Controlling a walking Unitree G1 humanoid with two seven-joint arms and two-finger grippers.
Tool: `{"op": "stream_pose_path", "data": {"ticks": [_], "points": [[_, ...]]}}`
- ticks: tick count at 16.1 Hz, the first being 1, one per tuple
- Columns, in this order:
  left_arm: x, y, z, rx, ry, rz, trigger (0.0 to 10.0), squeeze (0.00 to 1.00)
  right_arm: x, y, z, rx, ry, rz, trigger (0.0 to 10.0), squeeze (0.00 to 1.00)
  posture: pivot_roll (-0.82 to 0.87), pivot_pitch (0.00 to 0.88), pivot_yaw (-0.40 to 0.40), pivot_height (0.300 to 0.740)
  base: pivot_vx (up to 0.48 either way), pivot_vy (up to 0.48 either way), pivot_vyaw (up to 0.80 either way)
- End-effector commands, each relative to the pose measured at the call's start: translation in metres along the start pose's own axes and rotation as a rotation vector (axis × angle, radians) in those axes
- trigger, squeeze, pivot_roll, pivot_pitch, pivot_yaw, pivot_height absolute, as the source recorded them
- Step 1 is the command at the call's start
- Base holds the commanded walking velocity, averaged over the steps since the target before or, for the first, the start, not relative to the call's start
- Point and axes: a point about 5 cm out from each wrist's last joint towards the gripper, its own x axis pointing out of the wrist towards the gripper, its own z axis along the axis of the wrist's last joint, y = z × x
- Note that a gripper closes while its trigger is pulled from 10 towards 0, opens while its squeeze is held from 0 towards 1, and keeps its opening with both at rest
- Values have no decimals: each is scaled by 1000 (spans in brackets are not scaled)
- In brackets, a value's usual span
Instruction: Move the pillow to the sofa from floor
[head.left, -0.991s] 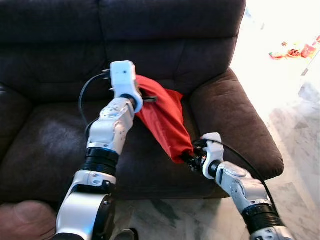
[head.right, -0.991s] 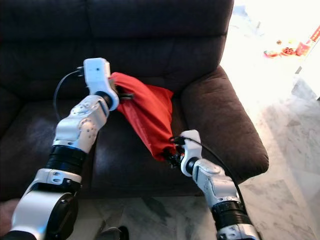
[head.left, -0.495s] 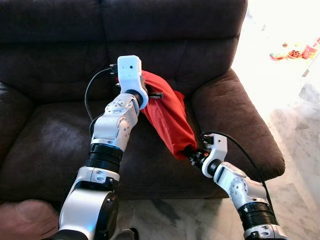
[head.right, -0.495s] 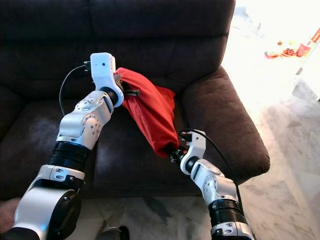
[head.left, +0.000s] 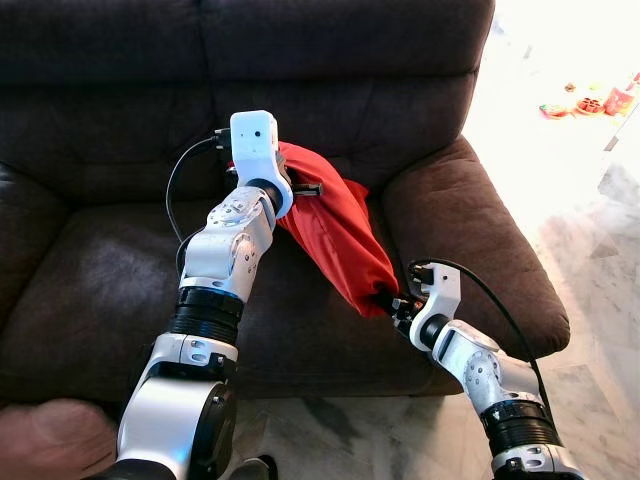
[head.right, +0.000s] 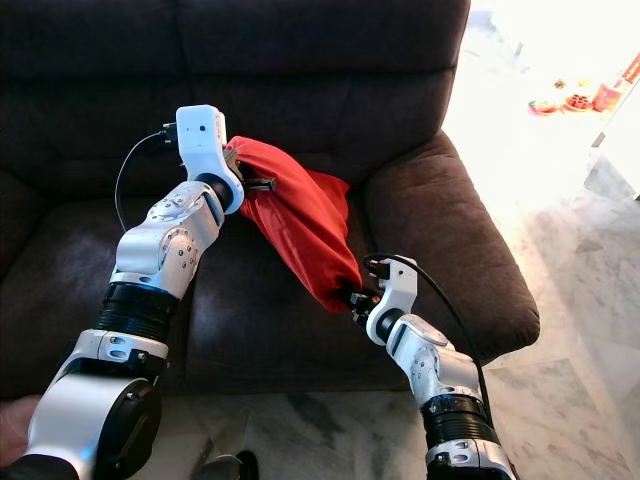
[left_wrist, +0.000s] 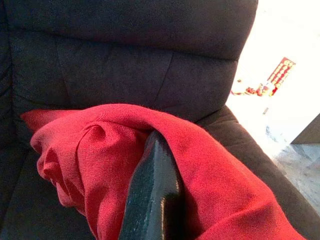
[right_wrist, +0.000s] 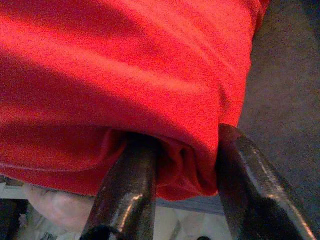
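A red pillow (head.left: 335, 230) hangs stretched between my two grippers above the seat of a dark brown sofa (head.left: 110, 270). My left gripper (head.left: 300, 189) is shut on the pillow's upper corner near the sofa's backrest; one black finger (left_wrist: 152, 200) presses into the red cloth (left_wrist: 100, 155). My right gripper (head.left: 392, 304) is shut on the pillow's lower corner over the seat's front edge, close to the right armrest (head.left: 470, 250). In the right wrist view its fingers (right_wrist: 127, 190) pinch a fold of the red fabric (right_wrist: 120, 75).
The sofa's right armrest stands just right of my right arm. Pale marble floor (head.left: 590, 270) runs to the right, with small colourful items (head.left: 590, 103) far back. A brown rounded object (head.left: 50, 440) lies at the lower left.
My left gripper has barely moved and the right gripper has shifted a little right.
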Motion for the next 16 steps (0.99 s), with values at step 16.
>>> {"op": "stream_pose_path", "data": {"ticks": [16], "points": [[-3,-4,27,12,-112,-18,10000,0,-9,12,69,-3,-299,22,0,0,38,140,-6,740,0,0,0]]}}
